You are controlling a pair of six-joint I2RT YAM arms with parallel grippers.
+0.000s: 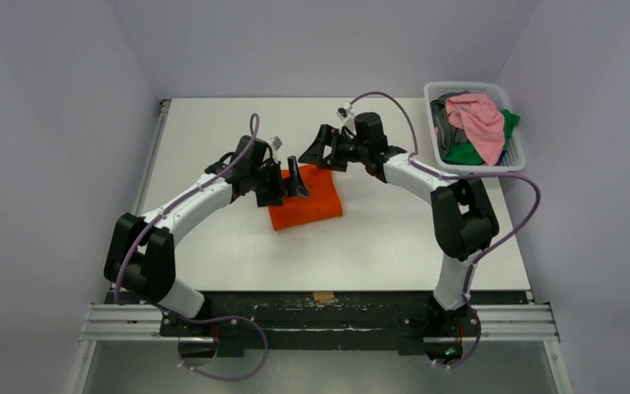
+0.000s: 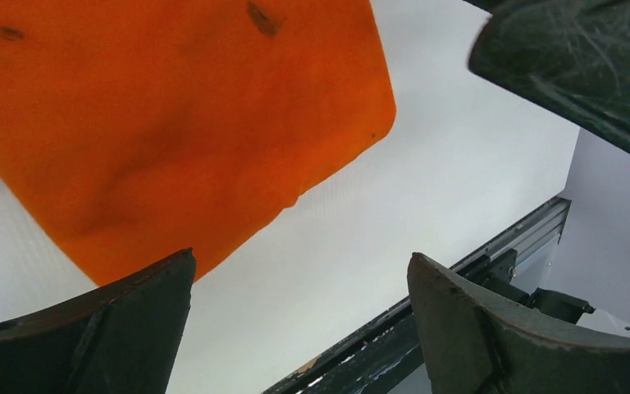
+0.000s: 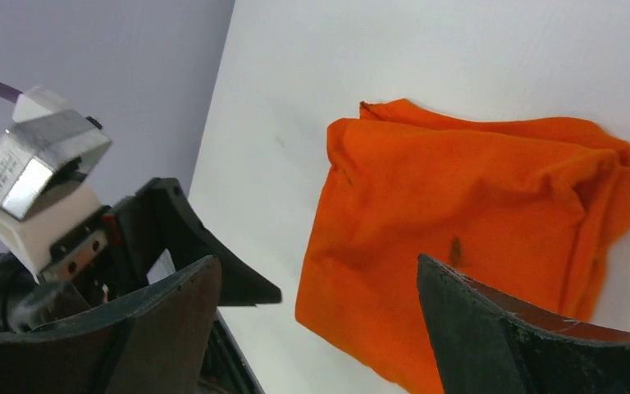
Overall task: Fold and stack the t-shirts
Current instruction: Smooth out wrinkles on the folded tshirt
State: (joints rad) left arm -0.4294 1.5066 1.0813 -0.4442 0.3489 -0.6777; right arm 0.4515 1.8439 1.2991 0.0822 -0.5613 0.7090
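A bright orange t-shirt [image 1: 310, 202] lies folded into a small rectangle in the middle of the table. My left gripper [image 1: 289, 187] hovers over its left edge, open and empty. In the left wrist view the orange t-shirt [image 2: 172, 115] fills the upper left, and my left gripper [image 2: 302, 258] spans bare table just past its corner. My right gripper [image 1: 310, 146] hangs just behind the shirt's far edge, open and empty. Seen from the right wrist, the orange t-shirt [image 3: 467, 222] lies past my right gripper [image 3: 318, 263]. Pink [image 1: 477, 119], green [image 1: 463, 153] and grey [image 1: 443, 125] t-shirts are heaped in the basket.
The white slotted basket [image 1: 463, 85] stands at the table's far right corner. The white table [image 1: 377, 238] ends in a black rail along its near edge [image 1: 320, 297]. Grey walls close in on three sides. The two grippers are close together above the shirt.
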